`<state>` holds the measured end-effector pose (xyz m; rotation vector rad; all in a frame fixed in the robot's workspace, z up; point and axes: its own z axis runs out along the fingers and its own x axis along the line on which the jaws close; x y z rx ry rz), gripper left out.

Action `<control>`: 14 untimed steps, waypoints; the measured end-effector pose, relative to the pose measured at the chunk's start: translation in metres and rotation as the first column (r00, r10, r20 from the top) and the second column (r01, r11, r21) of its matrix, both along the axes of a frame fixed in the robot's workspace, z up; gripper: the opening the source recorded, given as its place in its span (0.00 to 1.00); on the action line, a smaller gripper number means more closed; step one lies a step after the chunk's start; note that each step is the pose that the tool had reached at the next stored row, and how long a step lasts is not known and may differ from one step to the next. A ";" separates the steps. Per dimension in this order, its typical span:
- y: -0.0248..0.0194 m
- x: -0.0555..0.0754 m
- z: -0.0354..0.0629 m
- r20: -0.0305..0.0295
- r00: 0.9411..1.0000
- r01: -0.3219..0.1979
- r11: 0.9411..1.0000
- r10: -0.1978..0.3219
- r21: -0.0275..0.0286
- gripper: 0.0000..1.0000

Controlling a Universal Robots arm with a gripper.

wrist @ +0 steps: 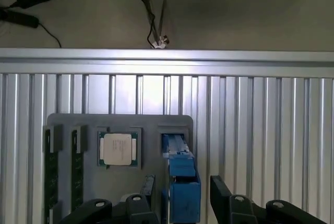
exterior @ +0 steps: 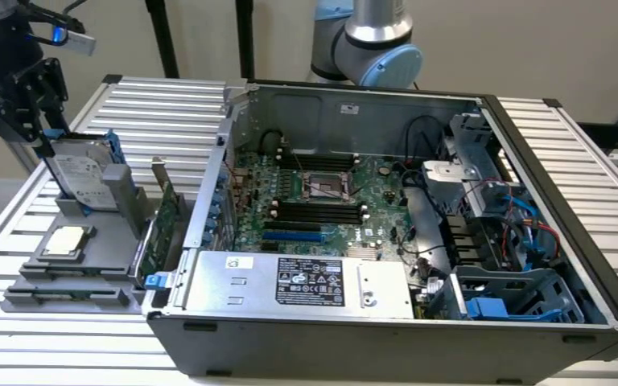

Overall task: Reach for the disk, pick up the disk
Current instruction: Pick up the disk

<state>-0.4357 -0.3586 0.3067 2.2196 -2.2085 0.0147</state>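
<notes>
here, disk (wrist: pixel 180 169) between the parted pincer (wrist: pixel 182 183) jaws

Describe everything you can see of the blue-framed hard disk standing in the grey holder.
The disk is a flat silver-grey metal drive with a white label, clipped in a blue plastic frame. It stands on edge in a slot of the grey holder. The open gripper straddles its top, seemingly not touching.

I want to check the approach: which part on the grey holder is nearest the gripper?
The disk in its blue frame, standing on edge directly beneath the gripper. The square chip lies flat farther along the holder.
</notes>
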 end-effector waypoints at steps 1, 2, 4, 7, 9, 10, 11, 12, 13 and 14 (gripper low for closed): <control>-0.0005 0.000 -0.0019 0.000 1.000 0.000 1.000 0.000 0.000 0.54; -0.0007 0.000 -0.0037 0.000 1.000 0.000 1.000 0.000 0.000 0.54; -0.0011 0.000 -0.0073 0.000 1.000 0.000 1.000 0.000 0.000 0.54; -0.0013 0.000 -0.0119 0.001 1.000 0.000 1.000 0.000 0.000 0.54; -0.0013 0.000 -0.0132 0.001 1.000 0.000 1.000 0.000 0.000 0.54; -0.0013 0.000 -0.0132 0.001 1.000 0.000 1.000 0.000 0.001 0.54; -0.0013 0.000 -0.0133 0.001 1.000 0.000 1.000 0.000 0.001 0.54; -0.0013 0.000 -0.0134 0.001 1.000 0.000 1.000 0.000 0.001 0.54; -0.0013 0.000 -0.0135 0.001 1.000 0.000 1.000 0.000 0.002 0.54; -0.0013 0.000 -0.0135 0.001 1.000 0.000 1.000 0.000 0.002 0.54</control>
